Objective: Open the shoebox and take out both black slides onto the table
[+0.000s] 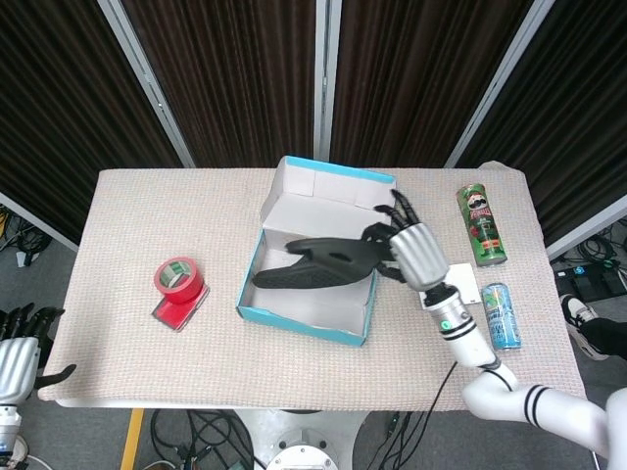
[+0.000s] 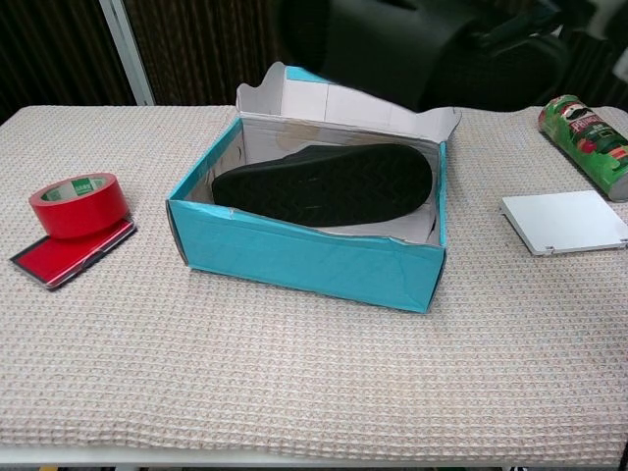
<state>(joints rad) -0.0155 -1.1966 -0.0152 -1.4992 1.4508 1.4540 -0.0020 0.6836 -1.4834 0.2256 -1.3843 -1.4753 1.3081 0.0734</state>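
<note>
- The fingers (image 1: 384, 233) of the right hand (image 1: 415, 253) are clenched around the heel end of one black slide (image 1: 323, 260), holding it in the air above the open shoebox (image 1: 304, 318).
- In the head view that lifted slide stretches from the hand toward the left, over the box's interior; in the chest view it shows only as a dark blur along the top edge.
- The second black slide (image 2: 329, 183) lies inside the shoebox, sole side up, resting against the back of the box.
- The shoebox stands near the middle of the bench (image 1: 147, 220), its lid (image 1: 328, 188) folded back and standing upright behind it.
- The left hand (image 1: 14, 354) hangs beyond the bench's near left corner, fingers released and spread, holding nothing.
- A red tape roll (image 1: 176, 277) sits on a red flat pad (image 1: 178, 313) to the left of the box, well apart from it.
- To the right of the box lie a white square card (image 2: 563, 221), a green chip can (image 1: 481, 224) on its side, and a blue drink can (image 1: 501, 315), also lying down.
</note>
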